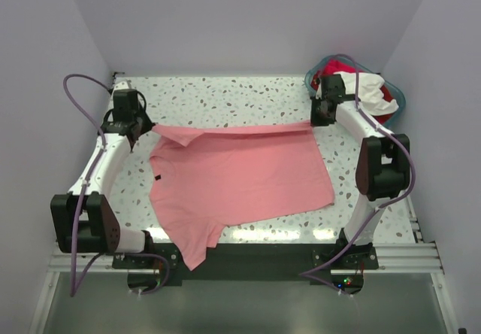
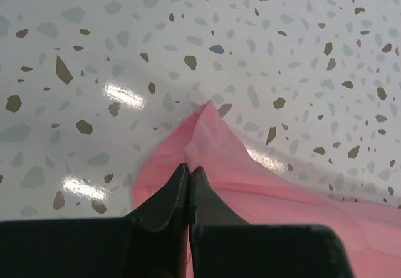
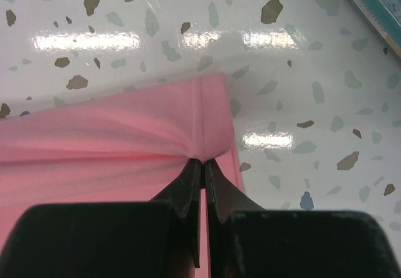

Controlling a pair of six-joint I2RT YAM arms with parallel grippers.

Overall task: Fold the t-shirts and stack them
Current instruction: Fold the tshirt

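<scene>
Both grips look thin. The left end effector [image 2: 189, 167] is clenched on only the tip of a corner of the pink t-shirt [image 1: 240, 176] near the far-left corner of the tabletop [image 1: 225, 93]. The right end effector [image 3: 203, 161] pinches the hemmed corner toward the far-right, so an uneven pull would likely slip 1 corner free and skew the fold. The shirt spans the middle of the tabletop, with 1 sleeve [image 1: 194, 253] drooping over the near edge, where it could drag. The basket [image 1: 397, 97] in the far-right corner holds white cloth [image 1: 353, 80] and red cloth [image 1: 385, 112]. It sits just behind the right arm and crowds it, while the far edge and near-right corner look open.
</scene>
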